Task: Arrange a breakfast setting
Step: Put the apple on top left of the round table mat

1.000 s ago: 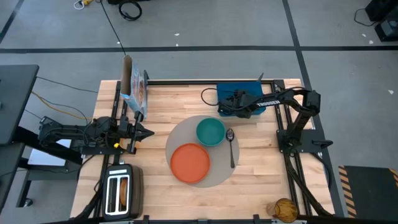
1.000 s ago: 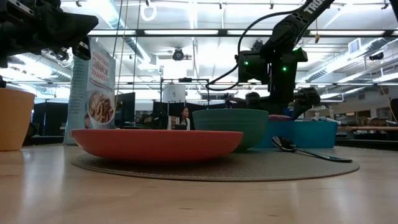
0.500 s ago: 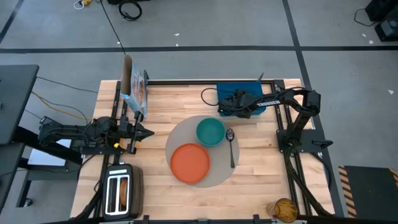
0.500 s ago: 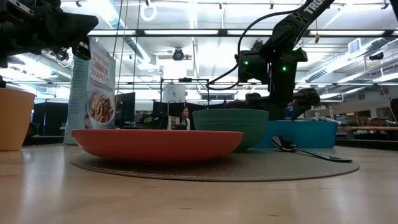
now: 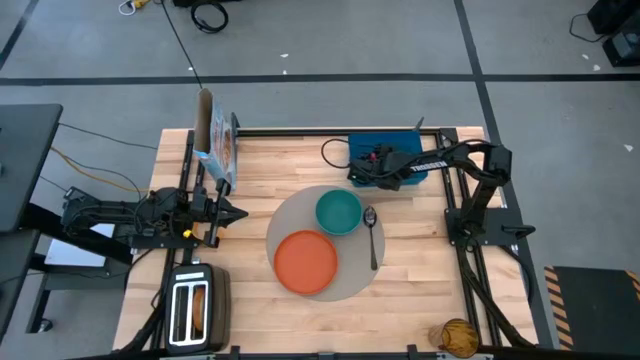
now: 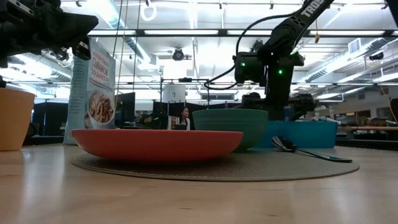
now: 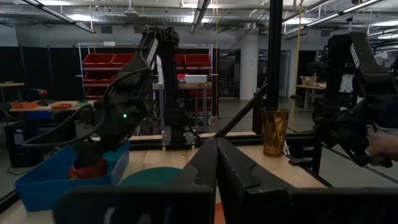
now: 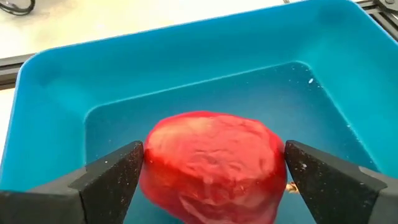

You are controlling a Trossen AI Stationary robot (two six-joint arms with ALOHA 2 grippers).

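While the right gripper point(image 8: 211, 180) reaches down into the blue tray point(image 8: 56, 118) at the far side of the desk point(image 5: 420, 270), its fingers point(image 8: 106, 180) stand wide on either side of the red apple point(image 8: 211, 162), close to its flanks; whether they touch it cannot be told. The apple is the only thing seen in the tray and rests on the tray floor.

On the round mat point(image 5: 352, 285) the orange plate point(image 5: 305, 261) lies on the near side and the teal bowl point(image 5: 338, 211) on the far side, just beside each other. Nothing shows on the plate or in the bowl. The spoon point(image 5: 371, 232) lies on the mat to the right of the bowl, its long axis running near to far, bowl end away and handle toward the near edge.

A toast slice point(image 5: 198, 308) stands in a slot of the toaster point(image 5: 190, 335) at the near left corner. A cereal box point(image 5: 217, 148) stands upright at the far left.

The left gripper point(image 5: 238, 211) hangs over the left part of the desk, pinched closed and holding nothing.
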